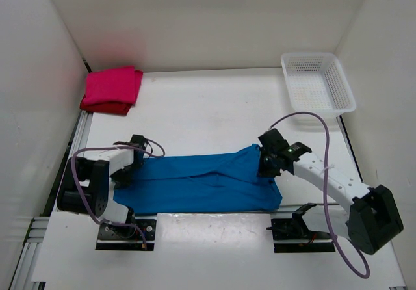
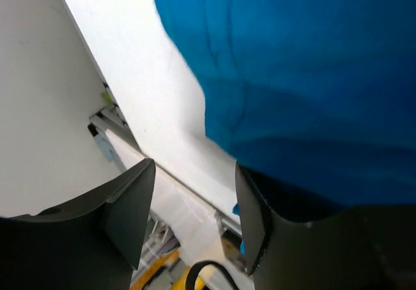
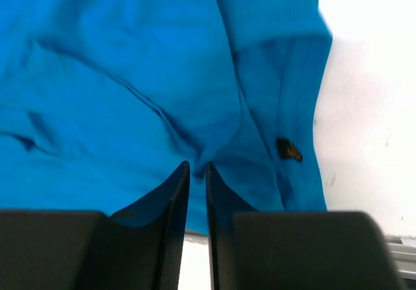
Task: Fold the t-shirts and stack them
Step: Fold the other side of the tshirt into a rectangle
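White tabletop (image 1: 208, 108) and white walls are framing the work. My left gripper (image 2: 195, 173) is hanging at the blue t-shirt's (image 1: 208, 183) left end with its fingers (image 2: 133, 199) well apart. Nothing is sitting between them, though a fold of blue is lying over the outside of one finger. My right gripper (image 3: 197, 166) is pointing down at the same shirt's right end. Its jaws are only a narrow slit apart, and I am seeing no cloth pinched in that slit.

The blue shirt is lying in front of my bases as a long flat band, so I am judging the lengthwise fold done and the crosswise fold next. To do it well, I should be lifting both grippers straight up so no finger drags the band askew. Then I should be taking one short end by both corners and carrying it level over to the other end, matching edges before smoothing the ripples near the middle.

Beyond the blue shirt's far left corner, the magenta t-shirt (image 1: 114, 85) is lying folded on the dark red t-shirt (image 1: 104, 106). Beyond its far right corner, a white mesh basket (image 1: 312, 56) is standing.

No brand or writing is readable. A small dark-and-orange mark (image 3: 288, 149) near the hem is too small to make out.
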Available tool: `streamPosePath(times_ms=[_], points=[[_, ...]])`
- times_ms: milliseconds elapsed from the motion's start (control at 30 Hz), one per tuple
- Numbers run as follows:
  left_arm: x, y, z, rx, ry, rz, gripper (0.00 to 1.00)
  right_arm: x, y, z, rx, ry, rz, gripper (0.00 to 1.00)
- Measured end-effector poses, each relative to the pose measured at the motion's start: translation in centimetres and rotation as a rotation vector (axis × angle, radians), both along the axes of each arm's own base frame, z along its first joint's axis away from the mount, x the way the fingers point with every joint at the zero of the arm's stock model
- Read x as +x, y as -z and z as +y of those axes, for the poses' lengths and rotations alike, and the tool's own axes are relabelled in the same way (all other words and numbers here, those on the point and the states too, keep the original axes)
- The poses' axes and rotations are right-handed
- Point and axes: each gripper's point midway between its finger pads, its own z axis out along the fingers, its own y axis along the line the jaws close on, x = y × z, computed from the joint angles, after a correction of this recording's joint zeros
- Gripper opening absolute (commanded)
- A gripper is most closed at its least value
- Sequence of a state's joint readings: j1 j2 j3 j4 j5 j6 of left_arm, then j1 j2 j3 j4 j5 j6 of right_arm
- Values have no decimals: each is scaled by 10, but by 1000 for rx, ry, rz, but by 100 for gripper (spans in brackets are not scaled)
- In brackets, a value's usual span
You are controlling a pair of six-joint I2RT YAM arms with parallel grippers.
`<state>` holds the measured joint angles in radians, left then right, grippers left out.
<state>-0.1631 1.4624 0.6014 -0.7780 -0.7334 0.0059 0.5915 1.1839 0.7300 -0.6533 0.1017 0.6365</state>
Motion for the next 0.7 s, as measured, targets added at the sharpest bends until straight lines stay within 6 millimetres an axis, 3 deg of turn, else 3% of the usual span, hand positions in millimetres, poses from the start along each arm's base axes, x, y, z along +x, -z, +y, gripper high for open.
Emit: streamPosePath(times_ms=[100,167,200,267,333,433,500,600,700], points=[[-5,-7,0,3,-2,40,66,-13,0,-1,35,-19,-2,22],[4,-16,-3,-15,-1,37,66,-19,-3,0,68,-41,-13,22],[15,-24,-8,-32,0,21,66,-21,-6,1,83,-49,-18,29],[47,-42,-22,-94,11,-48,66,-21,-10,3,105,-57,-33,32],[96,-75,-50,-200,50,-145,66,-22,-12,4,116,-61,-43,36],[165,-126,-115,-381,172,-308,65,-20,-10,4,115,-50,-39,41],[188,-152,-177,-517,304,-366,64,-17,-5,3,104,-36,-24,41],[180,-154,-275,-685,511,-285,59,-15,10,-1,75,13,34,41],[151,-121,-362,-804,665,-108,53,-14,18,-5,65,78,80,41]])
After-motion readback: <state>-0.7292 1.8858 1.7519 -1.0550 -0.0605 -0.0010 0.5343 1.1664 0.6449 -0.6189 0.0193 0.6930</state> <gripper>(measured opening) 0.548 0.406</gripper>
